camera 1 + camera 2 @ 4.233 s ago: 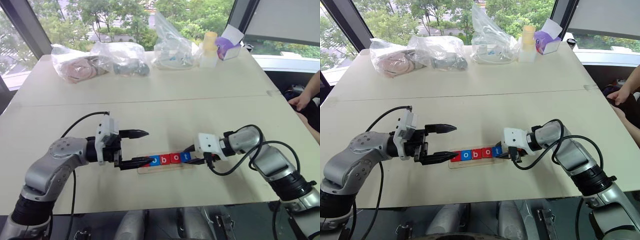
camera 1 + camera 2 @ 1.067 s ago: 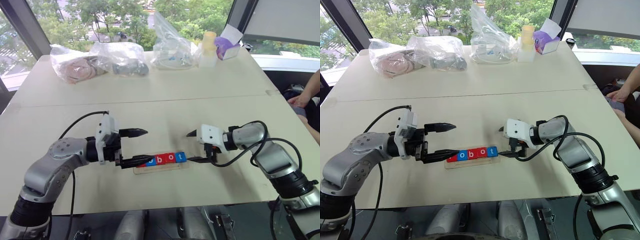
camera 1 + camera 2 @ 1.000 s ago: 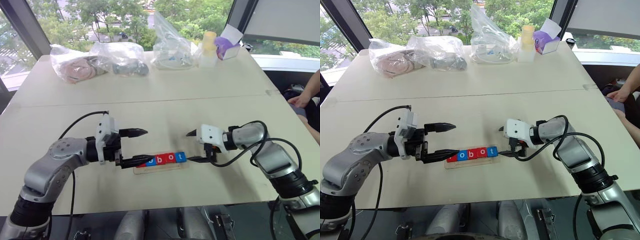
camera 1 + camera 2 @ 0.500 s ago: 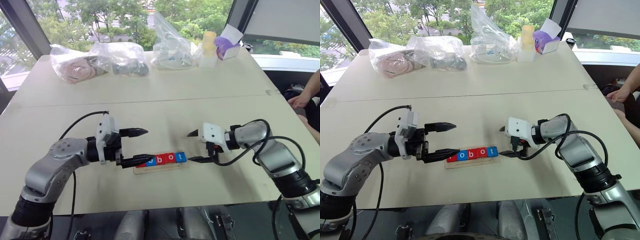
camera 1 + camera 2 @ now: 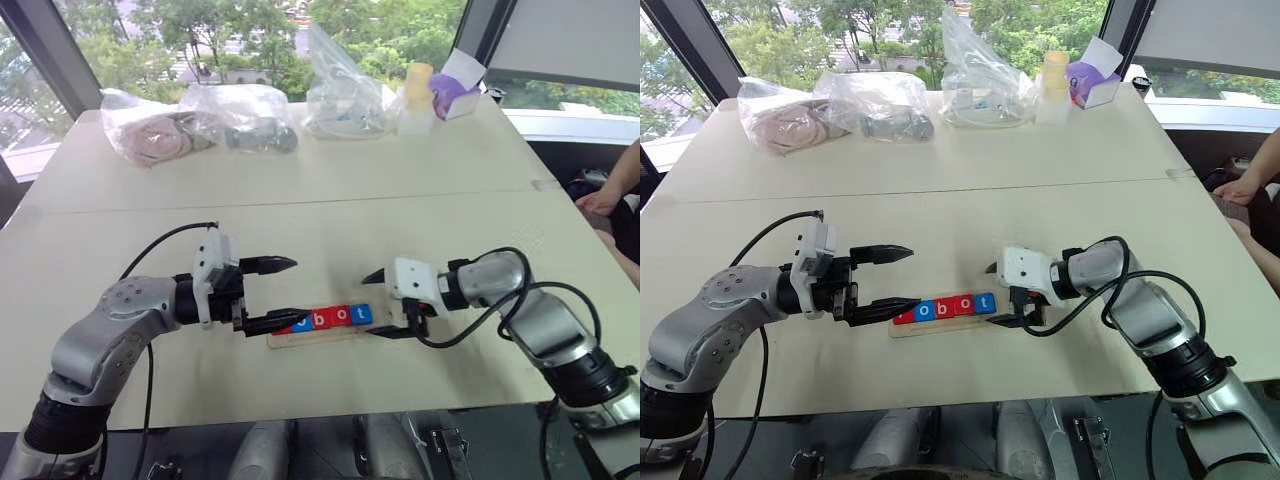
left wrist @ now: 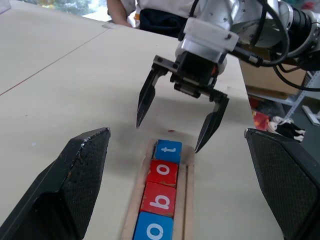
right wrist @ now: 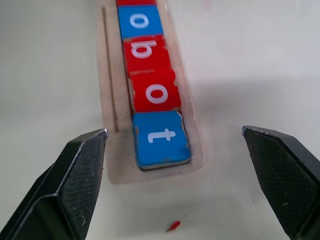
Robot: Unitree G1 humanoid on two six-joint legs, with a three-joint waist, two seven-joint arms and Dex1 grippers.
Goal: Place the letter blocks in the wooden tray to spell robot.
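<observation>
- Windows and trees back a pale table (image 5: pixel 400 210) with plastic bags (image 5: pixel 200 120) along its far edge.
- Wooden tray (image 5: pixel 902 329) lies near the table's 6 o'clock edge, letter blocks (image 5: pixel 945 306) inside reading o, b, o, t; the first is hidden.
- Tiles look light, rigid and smooth; pinch opposite edges.
- Left gripper (image 5: pixel 272 293) gapes at the tray's 9 o'clock end, right gripper (image 5: pixel 378 304) at 3 o'clock, both empty.
</observation>
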